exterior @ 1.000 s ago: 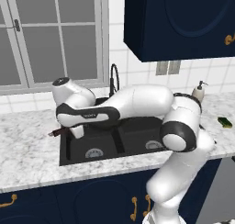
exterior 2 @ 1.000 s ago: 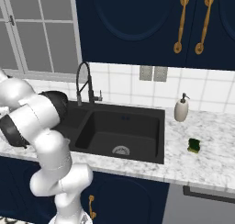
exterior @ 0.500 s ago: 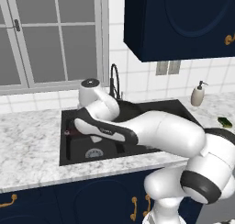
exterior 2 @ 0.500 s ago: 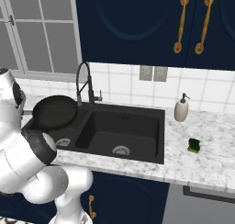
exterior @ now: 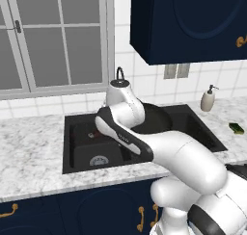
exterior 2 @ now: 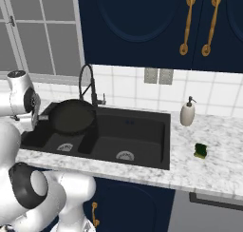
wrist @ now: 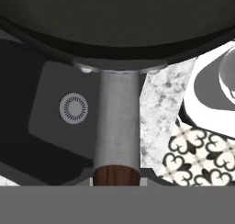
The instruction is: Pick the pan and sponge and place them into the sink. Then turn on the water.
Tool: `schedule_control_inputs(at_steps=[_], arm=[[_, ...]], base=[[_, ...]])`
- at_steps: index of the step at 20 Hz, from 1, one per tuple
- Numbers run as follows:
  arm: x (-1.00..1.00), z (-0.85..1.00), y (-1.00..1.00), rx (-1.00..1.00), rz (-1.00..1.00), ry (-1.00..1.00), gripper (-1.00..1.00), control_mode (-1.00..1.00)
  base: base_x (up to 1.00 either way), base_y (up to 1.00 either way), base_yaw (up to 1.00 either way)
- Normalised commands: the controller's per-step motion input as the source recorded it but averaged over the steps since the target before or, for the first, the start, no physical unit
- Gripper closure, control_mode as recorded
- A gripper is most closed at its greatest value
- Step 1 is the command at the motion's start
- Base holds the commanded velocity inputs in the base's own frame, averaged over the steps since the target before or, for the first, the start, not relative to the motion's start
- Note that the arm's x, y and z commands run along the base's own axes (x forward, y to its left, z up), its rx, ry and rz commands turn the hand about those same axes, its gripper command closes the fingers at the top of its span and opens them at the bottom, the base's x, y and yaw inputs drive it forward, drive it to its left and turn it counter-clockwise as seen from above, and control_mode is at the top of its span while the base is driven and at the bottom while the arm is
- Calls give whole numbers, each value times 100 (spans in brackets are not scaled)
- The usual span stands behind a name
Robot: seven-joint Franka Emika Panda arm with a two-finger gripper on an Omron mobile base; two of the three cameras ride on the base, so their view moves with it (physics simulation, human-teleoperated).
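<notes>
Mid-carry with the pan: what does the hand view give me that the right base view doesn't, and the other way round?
Hand view alone: the pan's handle running from the pan down into the shut gripper, a grey metal neck with a red-brown end.

Right base view alone: the sponge on the counter right of the sink, the soap bottle, the faucet, and both basins.

Both: the pan lifted over the sink, and a round drain below.

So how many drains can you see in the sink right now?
2. In the right base view, one drain sits in the sink's basin under the raised pan; the other drain is in the basin nearer the soap dispenser.
</notes>
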Motion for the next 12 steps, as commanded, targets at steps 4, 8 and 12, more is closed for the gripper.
schedule_control_inputs(at_steps=[4, 8, 12], arm=[[-2, 0, -97, 0, 0, 1, 100, -100], [-1, 0, -100, 0, 0, 4, 100, -100], [4, 0, -97, 0, 0, 9, 100, -100]], base=[[0, 0, 0], [0, 0, 0], [0, 0, 0]])
